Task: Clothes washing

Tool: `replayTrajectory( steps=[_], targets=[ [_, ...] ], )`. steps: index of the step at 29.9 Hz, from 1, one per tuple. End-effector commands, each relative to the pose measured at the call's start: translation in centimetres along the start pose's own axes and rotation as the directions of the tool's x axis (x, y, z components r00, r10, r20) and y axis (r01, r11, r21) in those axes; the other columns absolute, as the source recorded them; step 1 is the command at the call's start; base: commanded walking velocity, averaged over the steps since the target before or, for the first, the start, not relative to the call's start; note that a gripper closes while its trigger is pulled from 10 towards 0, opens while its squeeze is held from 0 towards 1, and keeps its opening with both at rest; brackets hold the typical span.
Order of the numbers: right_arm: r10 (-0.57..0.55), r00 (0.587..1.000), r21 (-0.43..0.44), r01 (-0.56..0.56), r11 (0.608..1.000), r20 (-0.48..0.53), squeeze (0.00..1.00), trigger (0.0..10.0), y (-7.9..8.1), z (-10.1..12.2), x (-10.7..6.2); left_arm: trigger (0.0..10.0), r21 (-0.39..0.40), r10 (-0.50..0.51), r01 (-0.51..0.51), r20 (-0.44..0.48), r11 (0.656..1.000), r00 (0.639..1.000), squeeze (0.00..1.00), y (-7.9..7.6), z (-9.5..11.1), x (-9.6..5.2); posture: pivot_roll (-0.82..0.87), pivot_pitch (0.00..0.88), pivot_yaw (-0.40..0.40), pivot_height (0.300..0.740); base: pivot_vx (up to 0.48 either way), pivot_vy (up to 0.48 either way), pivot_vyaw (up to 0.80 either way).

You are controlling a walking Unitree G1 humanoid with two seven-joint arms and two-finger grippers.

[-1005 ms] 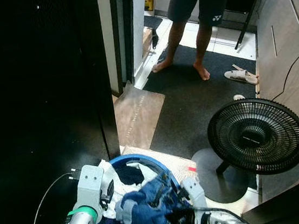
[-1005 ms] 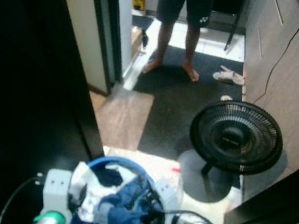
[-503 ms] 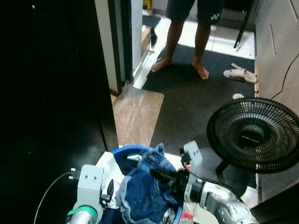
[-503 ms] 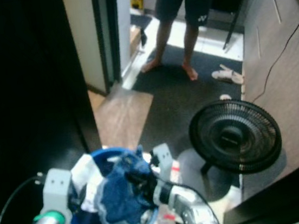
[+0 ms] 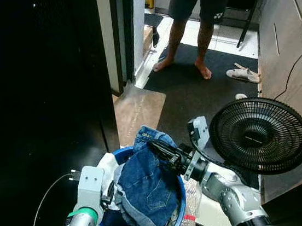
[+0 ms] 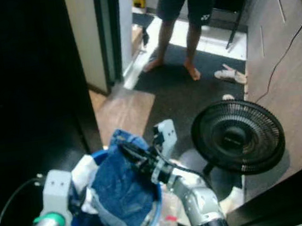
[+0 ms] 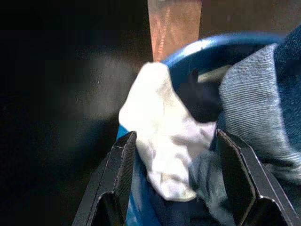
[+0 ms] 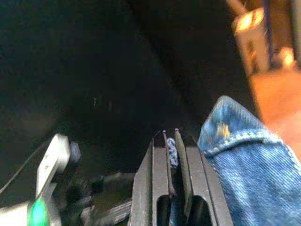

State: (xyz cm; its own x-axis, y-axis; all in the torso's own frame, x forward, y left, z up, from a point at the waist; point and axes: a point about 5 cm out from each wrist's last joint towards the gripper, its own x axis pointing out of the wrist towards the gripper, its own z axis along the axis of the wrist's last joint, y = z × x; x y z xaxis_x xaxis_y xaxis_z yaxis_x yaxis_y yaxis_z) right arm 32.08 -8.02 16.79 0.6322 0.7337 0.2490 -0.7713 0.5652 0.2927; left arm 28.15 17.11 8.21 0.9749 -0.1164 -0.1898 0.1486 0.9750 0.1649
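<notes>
A blue round basket (image 5: 181, 215) sits low in front of me, with clothes piled in it. My right gripper (image 5: 154, 145) is shut on a blue denim garment (image 5: 144, 188), held up above the basket so the cloth hangs down into it. In the right wrist view the denim (image 8: 249, 169) is pinched between the fingers (image 8: 162, 165). My left gripper (image 7: 176, 146) is open at the basket's left rim (image 7: 207, 44), its fingers astride a white cloth (image 7: 162, 132).
A black floor fan (image 5: 259, 135) stands close on the right. A person (image 5: 199, 8) stands barefoot on the dark mat (image 5: 193, 97) ahead, with sandals (image 5: 244, 75) nearby. A dark tall panel (image 5: 38, 93) fills the left. A cable (image 5: 294, 68) runs along the right wall.
My right gripper has risen and swung forward with the denim, lifting it out of the pile. The left arm has stayed by the basket rim.
</notes>
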Motion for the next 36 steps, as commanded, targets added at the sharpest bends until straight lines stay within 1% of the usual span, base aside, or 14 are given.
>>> replayTrajectory(
  steps=[1,2,3,7,9,13,14,15,20,21,22,25,27,36],
  targets=[
    [0.098,0.973,-0.124,-0.073,0.990,0.209,0.00,0.0,2.1,6.2,1.8,10.0,0.006,-0.034,0.034,0.118,0.999,0.992,0.00,-0.7,3.2,0.1,0.12,0.188,-0.034,0.740,0.000,0.000,0.00],
    [0.098,0.973,-0.124,-0.073,0.990,0.209,0.00,0.0,2.1,6.2,1.8,10.0,0.006,-0.034,0.034,0.118,0.999,0.992,0.00,-0.7,3.2,0.1,0.12,0.188,-0.034,0.740,0.000,0.000,0.00],
    [0.099,0.945,-0.194,-0.038,0.980,0.310,0.00,0.0,3.0,9.4,2.4,10.0,0.014,-0.061,0.060,0.211,0.998,0.976,0.00,-1.1,6.0,0.0,0.12,0.184,-0.033,0.740,0.000,0.000,0.00],
    [0.034,0.907,-0.273,0.091,0.958,0.421,0.00,0.0,3.1,12.5,2.7,10.0,0.009,-0.077,0.077,0.272,0.997,0.959,0.00,-1.5,8.0,-0.2,0.12,0.177,-0.031,0.740,0.000,0.000,0.00],
    [0.000,0.843,-0.335,0.214,0.917,0.538,0.00,0.0,3.5,15.6,2.4,10.0,0.003,-0.085,0.088,0.310,0.996,0.947,0.00,-1.7,9.2,-0.3,0.12,0.163,-0.022,0.740,0.000,0.000,0.00],
    [-0.016,0.759,-0.371,0.337,0.866,0.651,0.00,0.0,4.1,18.8,1.7,10.0,-0.001,-0.100,0.107,0.345,0.994,0.933,0.00,-2.0,10.4,-0.5,0.12,0.157,-0.019,0.740,0.000,0.000,0.00],
    [-0.021,0.746,-0.386,0.367,0.846,0.665,0.00,4.3,4.2,19.4,1.4,10.0,-0.004,-0.108,0.118,0.361,0.993,0.926,0.00,-2.1,11.0,-0.7,0.12,0.151,-0.018,0.740,0.000,0.000,0.00],
    [-0.023,0.745,-0.406,0.389,0.827,0.667,0.00,10.0,4.2,19.7,1.3,10.0,-0.006,-0.117,0.129,0.377,0.992,0.919,0.00,-2.2,11.5,-0.9,0.12,0.150,-0.018,0.740,0.000,0.000,0.00],
    [-0.068,0.773,-0.439,0.427,0.790,0.631,0.00,10.0,3.5,18.8,0.9,10.0,0.000,-0.142,0.156,0.420,0.988,0.897,0.00,-2.4,13.4,-1.7,0.12,0.140,-0.019,0.740,0.000,0.000,0.00],
    [-0.131,0.794,-0.486,0.484,0.727,0.594,0.00,10.0,2.5,17.2,0.4,10.0,0.018,-0.149,0.158,0.445,0.987,0.883,0.00,-2.3,14.4,-2.2,0.12,0.125,-0.025,0.740,0.000,0.000,0.00],
    [-0.145,0.796,-0.499,0.497,0.710,0.587,0.00,10.0,2.2,16.9,0.3,10.0,0.022,-0.151,0.158,0.449,0.987,0.881,0.00,-2.3,14.6,-2.3,0.12,0.125,-0.025,0.740,0.000,0.000,0.00],
    [-0.154,0.795,-0.504,0.507,0.699,0.586,0.00,10.0,2.1,16.7,0.3,10.0,0.023,-0.151,0.158,0.450,0.987,0.880,0.00,-2.3,14.7,-2.3,0.12,0.125,-0.025,0.740,0.000,0.000,0.00],
    [-0.257,0.819,-0.518,0.534,0.668,0.513,0.00,10.0,0.4,13.3,-0.9,10.0,0.076,-0.181,0.164,0.441,0.984,0.879,0.00,-2.5,14.1,-2.8,0.12,0.102,-0.031,0.740,0.000,0.000,0.00],
    [-0.357,0.815,-0.474,0.563,0.678,0.457,0.00,10.0,0.4,9.8,-2.5,10.0,0.030,-0.147,0.149,0.439,0.988,0.886,0.00,-2.0,14.2,-3.2,0.10,0.011,-0.032,0.740,0.000,0.000,0.00]
  ],
)
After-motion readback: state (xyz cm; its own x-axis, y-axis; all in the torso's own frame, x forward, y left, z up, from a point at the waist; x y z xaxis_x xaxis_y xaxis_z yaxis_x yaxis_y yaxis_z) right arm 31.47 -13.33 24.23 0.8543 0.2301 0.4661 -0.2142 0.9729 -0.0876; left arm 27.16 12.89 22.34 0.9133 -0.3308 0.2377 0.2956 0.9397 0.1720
